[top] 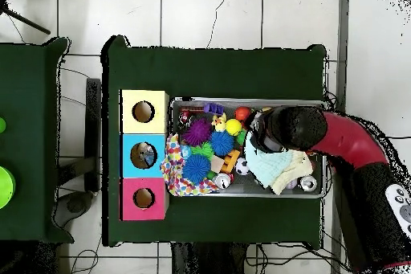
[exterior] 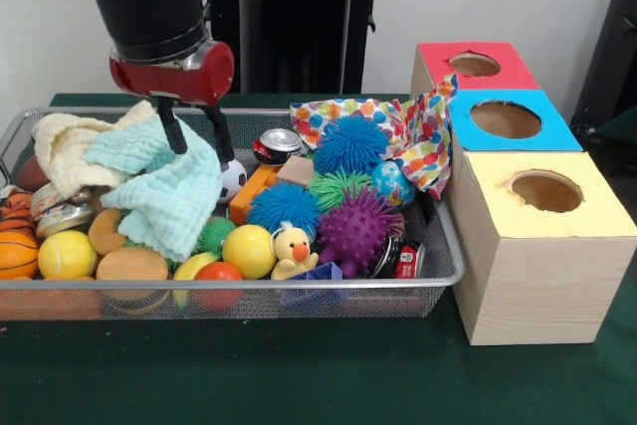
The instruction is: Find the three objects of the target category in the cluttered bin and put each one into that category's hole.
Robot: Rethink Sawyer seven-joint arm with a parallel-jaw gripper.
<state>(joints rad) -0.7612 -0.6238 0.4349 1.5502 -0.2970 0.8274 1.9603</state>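
Front view, left to right.

- Bin [exterior: 450, 268]: wire-mesh tray across the left and centre of the frame, on the green tabletop [exterior: 299, 375], packed with clutter.
- Far left of the bin: a small basketball [exterior: 14, 251], a yellow ball [exterior: 66, 254], bun-shaped toys [exterior: 131, 265], a can [exterior: 62, 216] lying partly under cloth.
- Upper left: a cream cloth [exterior: 62, 146] overlapped by a mint cloth [exterior: 164, 191] that drapes toward the front rim.
- End effector [exterior: 195, 136]: below the red and black arm [exterior: 159, 17], two dark fingers [exterior: 171, 126] set narrowly apart, one either side of a fold of the mint cloth and pressed into it; whether the fold is actually clamped I cannot tell.
- Centre front: a red-and-yellow ball [exterior: 217, 281], a yellow ball [exterior: 248, 250], a duck [exterior: 294, 249], a blue block [exterior: 311, 276].
- Centre: an orange block [exterior: 251, 194], a can [exterior: 277, 144] at the far side, spiky balls in blue [exterior: 350, 143], blue [exterior: 284, 206], green [exterior: 333, 186] and purple [exterior: 358, 229].
- Centre right: a globe ball [exterior: 391, 182], a dotted cloth [exterior: 423, 141] over the bin's right end, a can [exterior: 398, 258] at the lower right corner.
- Plastic bottles: not distinguishable in either view.
- Right of the frame: three boxes, each with a round hole; yellow box [exterior: 537, 246] nearest, blue box [exterior: 508, 118] behind, red box [exterior: 473, 64] farthest.
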